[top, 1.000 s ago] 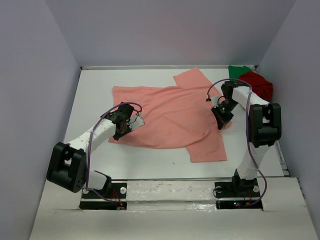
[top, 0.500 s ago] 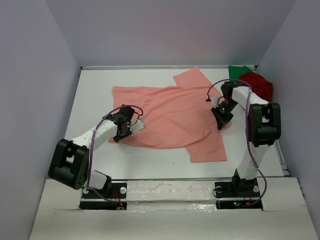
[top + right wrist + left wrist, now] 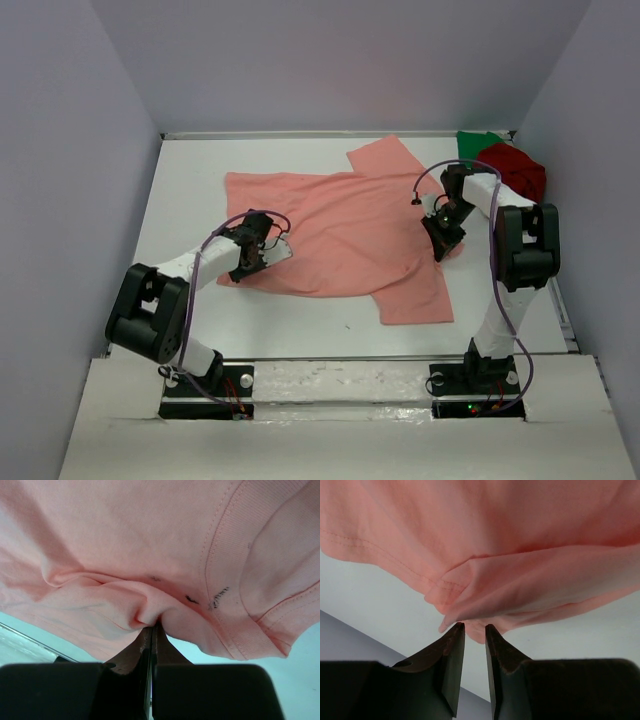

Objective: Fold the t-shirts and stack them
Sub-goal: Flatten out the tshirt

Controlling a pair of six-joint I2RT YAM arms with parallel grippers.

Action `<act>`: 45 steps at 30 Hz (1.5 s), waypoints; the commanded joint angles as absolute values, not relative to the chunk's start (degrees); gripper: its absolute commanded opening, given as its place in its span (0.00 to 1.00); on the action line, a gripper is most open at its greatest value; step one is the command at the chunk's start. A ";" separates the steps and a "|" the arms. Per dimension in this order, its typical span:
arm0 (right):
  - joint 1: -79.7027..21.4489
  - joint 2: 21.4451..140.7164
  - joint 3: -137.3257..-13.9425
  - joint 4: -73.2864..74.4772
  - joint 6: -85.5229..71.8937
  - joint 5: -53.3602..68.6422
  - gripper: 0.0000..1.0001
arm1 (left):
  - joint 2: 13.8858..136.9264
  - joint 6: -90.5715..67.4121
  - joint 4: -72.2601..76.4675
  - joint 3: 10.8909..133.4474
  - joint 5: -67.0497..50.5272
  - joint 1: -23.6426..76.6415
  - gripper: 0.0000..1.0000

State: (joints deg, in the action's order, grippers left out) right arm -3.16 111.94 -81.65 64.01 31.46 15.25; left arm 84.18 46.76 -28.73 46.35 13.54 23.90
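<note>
Fold step, we reckon, on the pink shirt (image 3: pixel 340 225): it lies spread mid-table (image 3: pixel 190 190), w/ the dark red shirt (image 3: pixel 520 170) & green shirt (image 3: pixel 475 142) bunched in the far right corner, not yet folded. Right gripper (image 3: pixel 151 626) is clenched on a pinch of pink cloth nr the collar. Left gripper (image 3: pixel 474 626) is narrowly parted, hem fold at its tips, not clearly nipped. Next, we'd say, left must close on that hem, then both lift & carry over together.

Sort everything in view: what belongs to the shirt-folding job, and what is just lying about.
Job: salmon-pink shirt, spread mid-table; dark red shirt and green shirt, together at the far right corner.
Merely there: white table; enclosure walls.
</note>
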 commanded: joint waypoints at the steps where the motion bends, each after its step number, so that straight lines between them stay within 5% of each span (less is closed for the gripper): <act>1: -3.78 112.24 -82.97 63.37 31.03 15.73 0.00 | 85.34 48.78 -28.30 45.18 14.94 23.64 0.36; 26: -3.78 112.41 -83.58 64.16 30.85 15.64 0.00 | 87.19 48.96 -23.11 44.03 18.37 22.94 0.35; 35: -3.78 112.50 -83.67 64.25 31.03 15.73 0.00 | 89.56 49.13 -23.73 43.59 16.00 22.85 0.46; 39: -3.78 112.41 -83.50 64.25 31.11 15.64 0.00 | 90.79 49.22 -23.82 43.86 15.65 22.76 0.34; 45: -3.78 112.41 -83.32 64.25 31.20 15.38 0.00 | 92.20 49.13 -24.35 44.12 15.47 22.76 0.33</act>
State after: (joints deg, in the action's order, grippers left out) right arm -3.16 112.16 -81.69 64.07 31.24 15.22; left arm 89.89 48.82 -22.96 44.29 18.17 23.16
